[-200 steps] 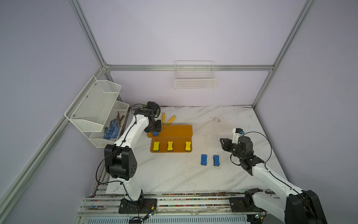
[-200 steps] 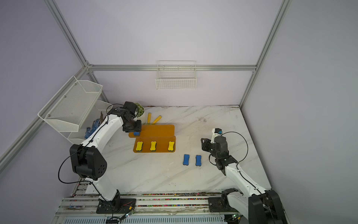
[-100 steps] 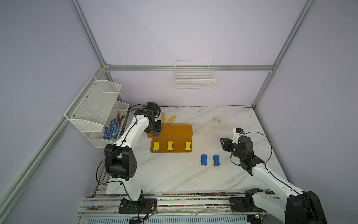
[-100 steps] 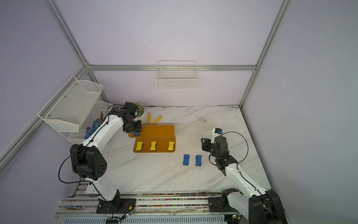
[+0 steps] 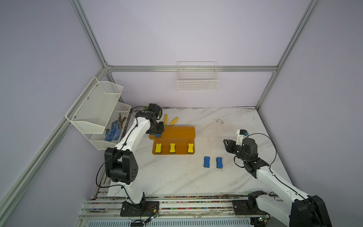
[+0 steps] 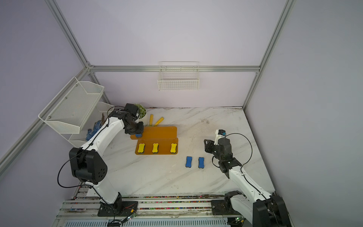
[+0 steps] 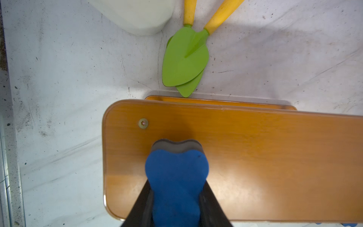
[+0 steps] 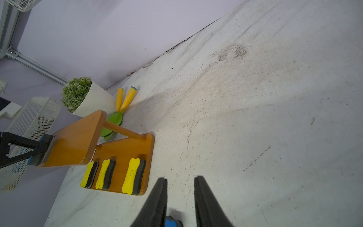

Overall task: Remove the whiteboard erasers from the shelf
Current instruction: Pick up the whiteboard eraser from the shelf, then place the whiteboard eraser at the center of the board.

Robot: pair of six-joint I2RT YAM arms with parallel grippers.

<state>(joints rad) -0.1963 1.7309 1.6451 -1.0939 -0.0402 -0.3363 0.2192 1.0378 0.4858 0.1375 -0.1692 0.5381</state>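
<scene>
The blue eraser (image 7: 176,167) clamped in the left pincer (image 7: 176,184) runs off the picture's edge behind the fingertips. Between the right pincer (image 8: 180,177) fingers, another blue eraser (image 8: 172,221) shows only one cut-off end.

My left arm (image 5: 135,135) reaches far forward from its base, wrist bent down; the left gripper (image 7: 175,189) points straight down, jaws pinched on the waist of a blue eraser (image 7: 176,167); my right arm (image 5: 275,176) sits low and part-folded; the right gripper (image 8: 180,181) aims inward toward the other arm, jaws a narrow gap apart, holding nothing.
</scene>
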